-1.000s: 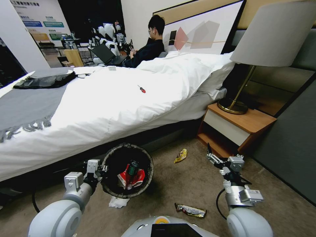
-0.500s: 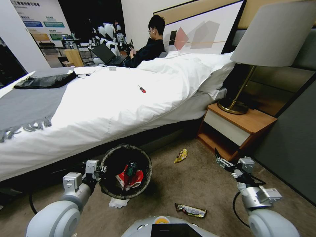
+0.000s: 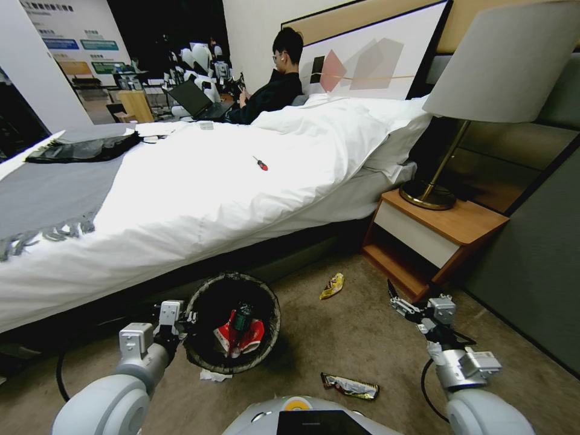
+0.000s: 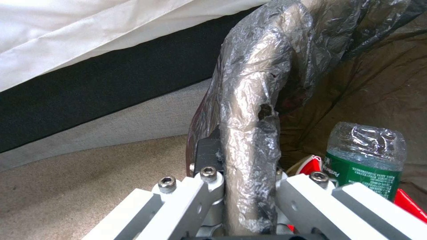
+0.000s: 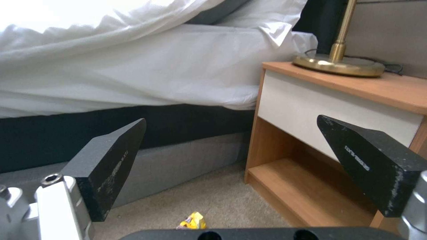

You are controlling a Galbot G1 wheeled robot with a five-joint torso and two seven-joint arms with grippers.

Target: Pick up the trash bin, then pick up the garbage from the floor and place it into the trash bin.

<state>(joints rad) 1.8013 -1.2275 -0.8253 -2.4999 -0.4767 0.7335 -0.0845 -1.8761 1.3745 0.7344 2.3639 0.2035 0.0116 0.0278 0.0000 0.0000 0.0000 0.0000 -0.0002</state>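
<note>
Beside the bed (image 3: 181, 199), the left gripper (image 3: 188, 317) is clenched on the rim of the trash bin (image 3: 232, 362), its jaws pinching the dark liner folded over the edge, as the left wrist view shows close up (image 4: 249, 150). The bin sits low at the robot's left, near the bed's dark base. Inside it lie red-and-white cartons (image 3: 248, 333) and a green-labelled plastic bottle (image 3: 243, 314), the bottle upright against the cartons (image 4: 365, 160).

On the carpet, a white tissue (image 3: 212, 376) peeks out from under the bin's near side. A shiny wrapper (image 3: 350, 386) lies just in front of the robot's base, and a yellow snack wrapper (image 3: 332, 285) rests farther out, between the bed and the nightstand (image 3: 441, 232); it also shows in the right wrist view (image 5: 193, 220).

The right gripper (image 3: 396, 299) hangs above the carpet near the nightstand's lower shelf, its black fingers (image 5: 111, 163) spread wide and holding nothing. A red-handled screwdriver (image 3: 260, 163) lies on the white duvet, and a brass lamp (image 3: 432, 193) stands on the nightstand.
</note>
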